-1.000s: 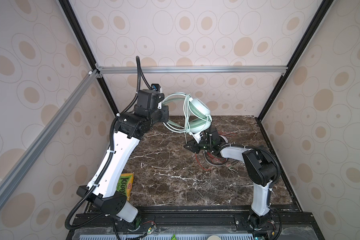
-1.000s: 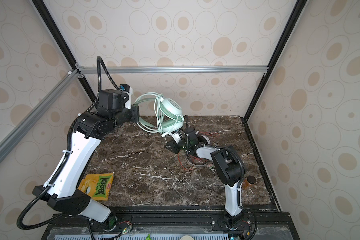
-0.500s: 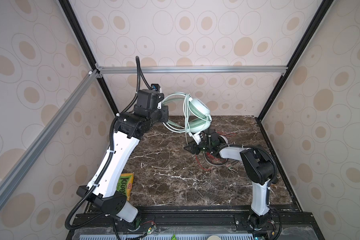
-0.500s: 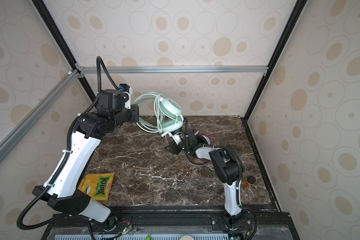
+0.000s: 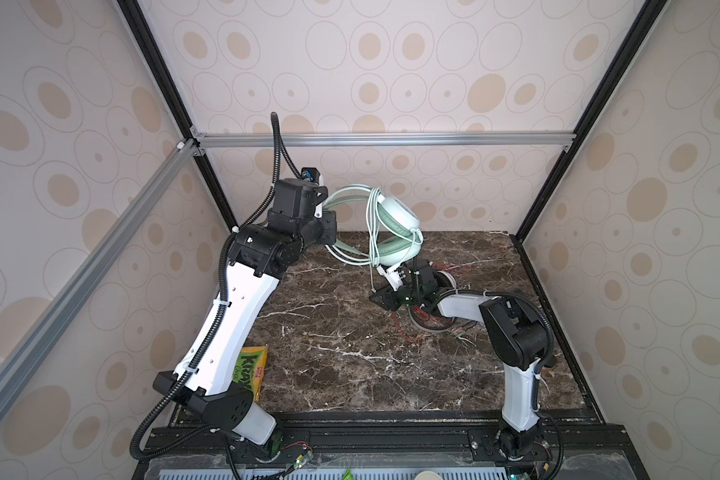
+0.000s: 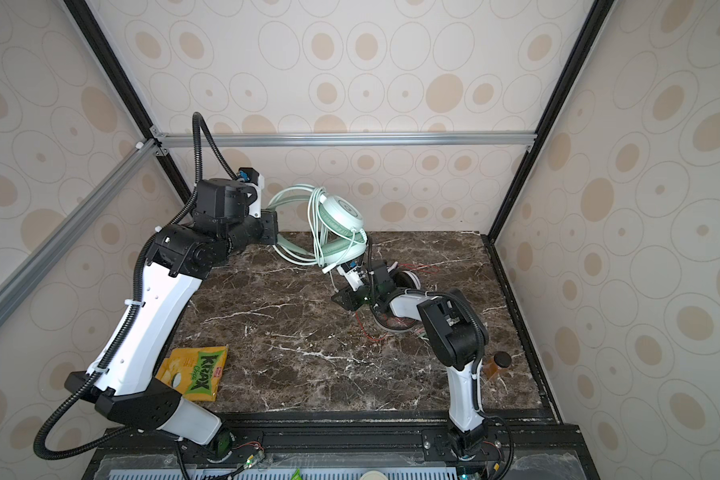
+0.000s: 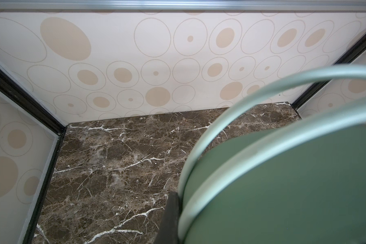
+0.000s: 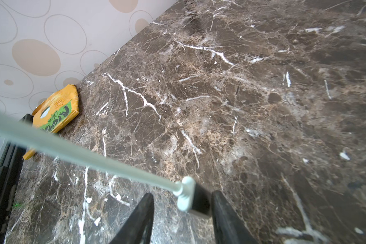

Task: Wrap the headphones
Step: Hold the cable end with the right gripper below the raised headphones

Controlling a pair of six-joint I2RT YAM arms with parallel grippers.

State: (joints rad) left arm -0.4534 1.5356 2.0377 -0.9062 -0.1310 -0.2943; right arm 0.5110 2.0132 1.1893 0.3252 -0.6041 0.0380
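The mint green headphones [image 5: 395, 226] [image 6: 341, 224] hang in the air near the back wall, with their pale green cord looped around them. My left gripper [image 5: 329, 226] [image 6: 272, 227] [image 7: 182, 221] is shut on their headband [image 7: 283, 179]. From them a cord end [image 8: 93, 156] runs down to its plug [image 8: 186, 194]. The plug sits between the parted jaws of my right gripper [image 5: 381, 299] [image 6: 344, 301] [image 8: 183, 196], against one finger and clear of the other. The white-and-black headphones [image 5: 431, 328] [image 6: 395, 326] lie on the table under the right arm, their red cord [image 5: 404, 328] loose around them.
A yellow-and-green chips bag [image 5: 250, 372] [image 6: 196, 372] [image 8: 55, 109] lies at the front left of the marble table [image 5: 341, 353], by the left arm's base. A small brown object with a black knob [image 6: 499, 361] sits at the front right. Walls close in three sides.
The right gripper has shifted slightly under the green headphones. The left arm and the held headphones have not visibly moved.
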